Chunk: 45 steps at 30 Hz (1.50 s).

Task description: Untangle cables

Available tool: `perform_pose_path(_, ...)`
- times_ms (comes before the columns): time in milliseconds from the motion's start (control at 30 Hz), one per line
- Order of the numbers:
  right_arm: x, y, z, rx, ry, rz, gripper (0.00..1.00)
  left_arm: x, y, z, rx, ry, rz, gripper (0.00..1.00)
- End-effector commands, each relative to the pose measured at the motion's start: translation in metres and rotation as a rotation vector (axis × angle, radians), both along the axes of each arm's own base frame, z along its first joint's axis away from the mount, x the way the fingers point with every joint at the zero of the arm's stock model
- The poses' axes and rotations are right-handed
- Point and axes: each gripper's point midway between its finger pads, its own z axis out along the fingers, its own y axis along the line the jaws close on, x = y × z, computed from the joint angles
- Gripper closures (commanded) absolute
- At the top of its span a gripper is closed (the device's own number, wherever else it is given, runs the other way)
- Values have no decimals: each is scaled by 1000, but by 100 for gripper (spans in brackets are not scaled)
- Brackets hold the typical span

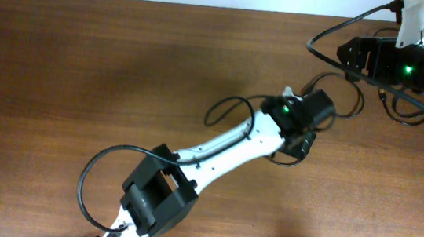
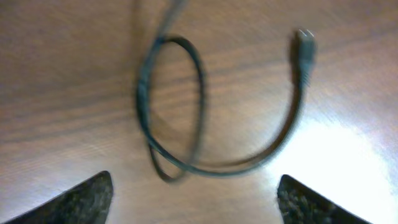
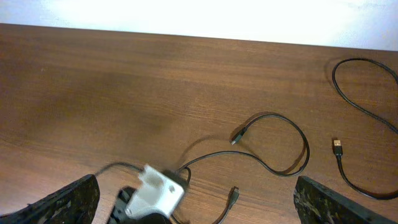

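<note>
Several thin black cables lie loose on the brown table. In the left wrist view one cable [image 2: 199,112] forms a loop, and its plug end [image 2: 305,43] lies at the upper right. My left gripper [image 2: 196,202] hovers over it, open and empty. In the right wrist view a cable [image 3: 292,134] curves across the middle. Another cable with a metallic plug [image 3: 337,148] lies at the right, and a small plug [image 3: 233,196] is at the bottom. My right gripper [image 3: 196,205] is open, empty and apart from the cables. Overhead, cables [image 1: 353,102] lie between the left gripper [image 1: 302,144] and the right gripper [image 1: 353,50].
The white left arm [image 1: 225,147] crosses the table diagonally with its own thick black wire [image 1: 92,173] looping at the lower left. It also shows in the right wrist view [image 3: 155,193]. The right arm [image 1: 415,65] stands at the top right corner. The white wall borders the table's far edge.
</note>
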Motion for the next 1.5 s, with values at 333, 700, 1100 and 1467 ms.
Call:
perform_pose_path(333,-10,-5,7,-34,-13,-6,1,11,-7,-14,78,-112,5,14)
perform_pose_path(700,-11,-5,7,-36,-11,-4,1,18,-1,-43,151,-103,-45,100)
perform_pose_path(1100,-7,0,12,-14,-39,12,1,41,79,270,-199,-522,41,100)
perform_pose_path(1467,-43,113,76,560,-212,767,1,35,108,321,-274,-631,70,100)
